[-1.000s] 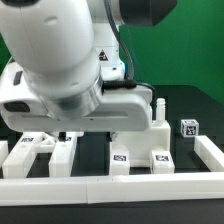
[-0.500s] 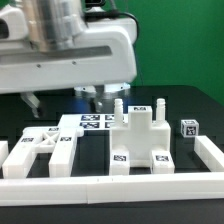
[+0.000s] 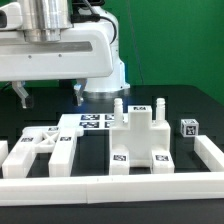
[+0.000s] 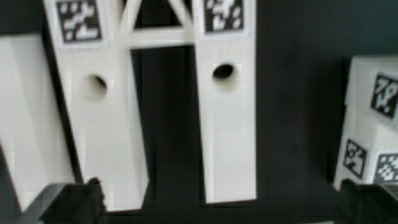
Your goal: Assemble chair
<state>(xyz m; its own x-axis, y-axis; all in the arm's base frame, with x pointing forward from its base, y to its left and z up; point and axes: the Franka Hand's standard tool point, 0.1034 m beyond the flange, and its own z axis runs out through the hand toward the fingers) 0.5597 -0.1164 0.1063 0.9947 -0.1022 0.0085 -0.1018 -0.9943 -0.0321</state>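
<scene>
**A:** Where is the gripper, and how do its jaws stand?

**B:** The gripper [image 3: 51,95] hangs in the air on the exterior view's left, under the white arm [image 3: 60,45]. Its jaws are spread wide. The two dark fingertips [image 3: 24,96] stand well apart and pinch nothing.

**A:** And the chair?

**B:** It lies as loose chair parts on the black table [image 3: 200,105], inside the low rim wall [image 3: 110,186]. The ladder-shaped part [image 3: 63,155] lies flat on the exterior view's left, below the gripper and clear of it.

**A:** What does the wrist view show of that part?

**B:** Two long white bars joined by a crossbar [image 4: 157,38]. Each bar has one round hole [image 4: 222,72] and a black-and-white tag near its end. Both dark fingertips show, one beside a bar, but I cannot tell whether it touches it.

**A:** What about the other pieces?

**B:** The block with two pegs [image 3: 140,135] stands upright near the middle, pegs pointing up, with tags on its front. It sits just in front of the marker board [image 3: 95,121]. The small cube [image 3: 187,127] stands apart on the block's right in the exterior view, with one tag facing the camera. Another white piece [image 3: 4,152] is cut off at the exterior view's left edge.

**A:** Does the block touch the rim wall?

**B:** I cannot tell.
</scene>
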